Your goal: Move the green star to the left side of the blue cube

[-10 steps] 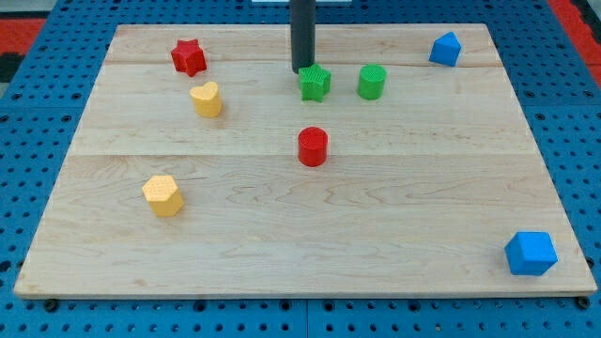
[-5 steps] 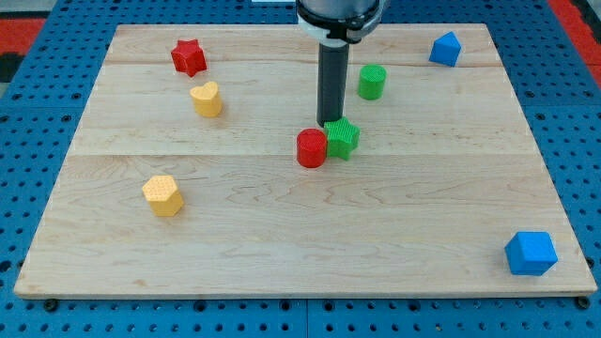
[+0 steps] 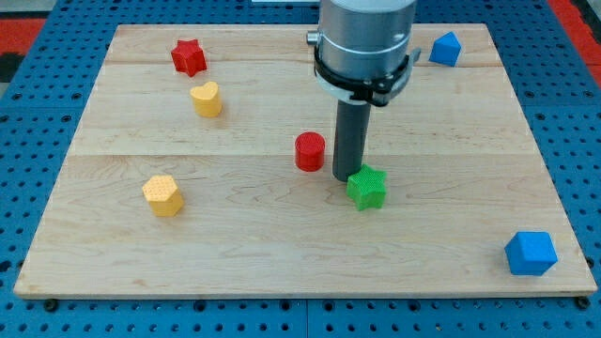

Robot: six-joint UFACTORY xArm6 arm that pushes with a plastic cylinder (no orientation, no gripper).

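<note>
The green star (image 3: 366, 187) lies near the middle of the wooden board (image 3: 282, 244), below and right of the red cylinder (image 3: 310, 151). My tip (image 3: 348, 177) touches the star's upper left edge. The blue cube (image 3: 531, 253) sits at the board's bottom right corner, well to the right of and below the star. The arm's body hides the green cylinder that stood at the view's top.
A red star (image 3: 188, 56) and a yellow heart-shaped block (image 3: 207, 98) lie at the top left. A yellow hexagonal block (image 3: 162, 195) lies at the left. A second blue block (image 3: 445, 48) sits at the top right corner.
My tip has pushed the green star down and to the right, past the red cylinder, from the board's top middle to its centre. The arm now covers the green cylinder.
</note>
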